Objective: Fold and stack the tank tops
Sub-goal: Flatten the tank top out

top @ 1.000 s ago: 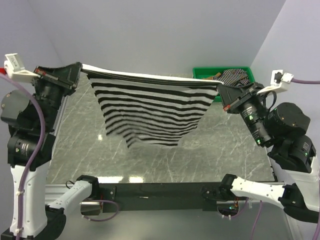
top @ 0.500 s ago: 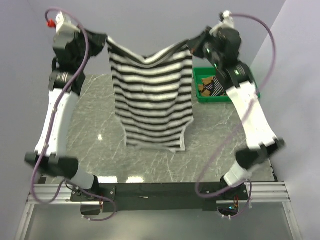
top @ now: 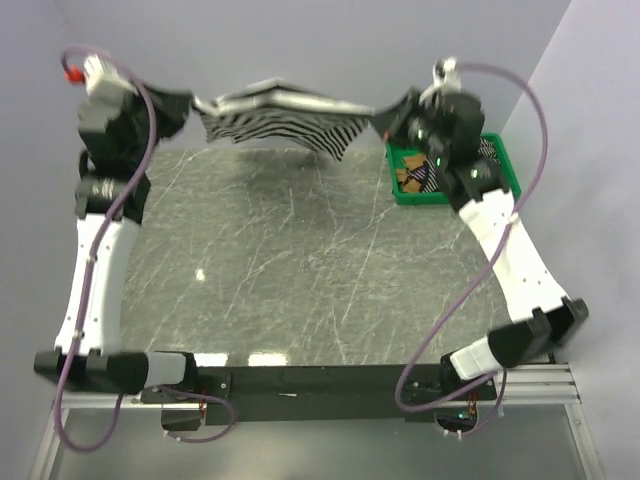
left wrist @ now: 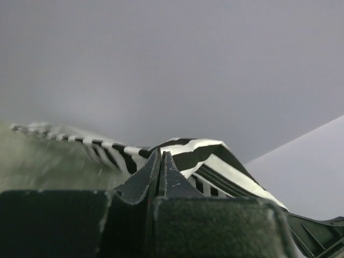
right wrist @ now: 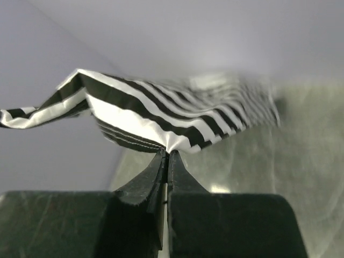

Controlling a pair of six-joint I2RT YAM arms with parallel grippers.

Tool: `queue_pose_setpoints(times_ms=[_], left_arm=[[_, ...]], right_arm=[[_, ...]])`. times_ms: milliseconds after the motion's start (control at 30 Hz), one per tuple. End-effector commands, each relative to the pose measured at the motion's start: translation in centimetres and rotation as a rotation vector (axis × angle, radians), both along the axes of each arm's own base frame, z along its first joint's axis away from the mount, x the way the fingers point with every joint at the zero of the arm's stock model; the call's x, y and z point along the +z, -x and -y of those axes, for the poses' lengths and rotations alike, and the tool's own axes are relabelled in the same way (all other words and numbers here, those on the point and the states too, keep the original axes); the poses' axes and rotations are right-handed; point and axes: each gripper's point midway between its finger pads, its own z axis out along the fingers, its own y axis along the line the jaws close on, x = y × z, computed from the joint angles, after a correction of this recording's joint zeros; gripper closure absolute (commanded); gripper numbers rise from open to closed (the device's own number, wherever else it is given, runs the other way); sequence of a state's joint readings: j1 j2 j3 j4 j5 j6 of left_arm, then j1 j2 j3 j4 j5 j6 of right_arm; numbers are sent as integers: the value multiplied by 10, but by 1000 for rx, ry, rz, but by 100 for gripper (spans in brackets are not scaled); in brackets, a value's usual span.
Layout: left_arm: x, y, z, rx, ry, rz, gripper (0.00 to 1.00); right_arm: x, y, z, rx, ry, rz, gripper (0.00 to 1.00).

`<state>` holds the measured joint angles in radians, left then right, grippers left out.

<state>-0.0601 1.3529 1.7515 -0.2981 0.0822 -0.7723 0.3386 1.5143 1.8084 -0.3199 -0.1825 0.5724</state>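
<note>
early stage: left claw [top: 193, 103] and right claw [top: 384, 121] each pinched shut on the wide-striped black-and-white cloth tank top [top: 280, 125], airborne, unfolded. nothing stacked yet; remaining tops [top: 415, 173] sit in the green plastic tray [top: 425, 198].

Surface: grey marble-patterned table [top: 300, 260] with pale veins, spreading below both claws and toward the arm bases.
Far edge: in the top view it shows just beneath the left gripper [top: 193, 103] and the right gripper [top: 380, 122].
On it: a green plastic tray [top: 425, 198], flat at the far right corner, just right of and below the right gripper and well apart from the left one.
Glare: bright light patches near the front edge, far from either claw.
Front edge: black mounting rail [top: 320, 380].
</note>
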Motion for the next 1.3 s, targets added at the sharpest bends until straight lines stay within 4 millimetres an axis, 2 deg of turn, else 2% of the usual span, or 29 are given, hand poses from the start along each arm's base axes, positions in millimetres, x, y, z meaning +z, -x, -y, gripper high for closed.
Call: queue_pose_setpoints(times_ms=[0, 33, 67, 100, 133, 200, 233, 267, 300, 400, 433, 500, 600, 633, 667, 733, 767, 800, 833, 867, 900, 967, 1000, 1067, 1100, 1133, 1200, 1233, 1267], left_arm=[[-91, 7, -4, 23, 9, -199, 100], [-140, 22, -6, 37, 23, -300, 100], [-164, 31, -9, 51, 30, -343, 100], [-186, 40, -10, 57, 37, -379, 100], [-230, 60, -12, 70, 36, -463, 99], [-271, 80, -13, 78, 53, -534, 99], [-309, 97, -13, 82, 70, -600, 99], [-326, 106, -12, 81, 82, -633, 99], [-363, 121, -8, 69, 112, -715, 99], [-397, 140, 6, 15, 187, -784, 99], [-417, 150, 7, 11, 196, -832, 99], [-432, 163, 12, -8, 212, -880, 99], [-434, 174, 13, -7, 222, -898, 99], [-432, 176, 15, -19, 227, -900, 96], [-430, 178, 17, -29, 230, -900, 88], [-421, 183, 21, -59, 226, -896, 68], [-418, 185, 21, -64, 223, -892, 63], [-413, 187, 21, -68, 218, -898, 57], [-407, 188, 22, -75, 215, -884, 55], [-403, 188, 22, -77, 213, -880, 52], [-395, 188, 21, -75, 205, -868, 47], [-386, 186, 17, -55, 190, -848, 44], [-376, 180, 14, -50, 171, -818, 43], [-367, 169, 10, -32, 150, -779, 43], [-362, 159, 11, -39, 139, -776, 48], [-357, 149, 12, -48, 129, -757, 50], [-357, 128, 10, -36, 93, -782, 53], [-354, 117, 7, -23, 72, -773, 55], [-344, 103, 2, 4, 55, -752, 53]], right_arm=[[-73, 21, 3, 27, 7, -113, 100], [-144, 32, 3, 34, 27, -253, 100], [-166, 41, 2, 49, 16, -281, 100], [-221, 63, 7, 46, 26, -386, 100], [-246, 72, 11, 42, 35, -429, 100], [-289, 93, 21, 23, 74, -509, 100], [-328, 111, 31, 1, 116, -593, 100], [-343, 118, 36, -15, 131, -620, 100], [-366, 134, 41, -17, 142, -674, 100], [-394, 157, 45, -13, 136, -748, 100], [-399, 162, 47, -24, 137, -769, 100], [-411, 175, 56, -50, 151, -807, 100], [-417, 194, 59, -47, 138, -839, 93], [-416, 197, 59, -45, 129, -841, 89], [-411, 201, 60, -46, 119, -831, 79], [-410, 210, 64, -57, 119, -848, 69], [-399, 211, 64, -58, 104, -813, 60], [-391, 211, 65, -60, 98, -796, 57], [-390, 216, 70, -79, 112, -806, 55], [-378, 216, 72, -83, 102, -769, 52], [-364, 213, 72, -85, 97, -737, 50], [-355, 217, 76, -93, 108, -727, 50], [-345, 214, 75, -85, 108, -704, 50], [-342, 211, 69, -72, 115, -698, 50], [-340, 207, 65, -66, 118, -686, 50], [-348, 207, 60, -57, 144, -711, 53], [-343, 208, 36, -23, 189, -688, 54], [-349, 208, 23, -2, 214, -704, 56], [-338, 210, 1, 40, 223, -677, 57]])
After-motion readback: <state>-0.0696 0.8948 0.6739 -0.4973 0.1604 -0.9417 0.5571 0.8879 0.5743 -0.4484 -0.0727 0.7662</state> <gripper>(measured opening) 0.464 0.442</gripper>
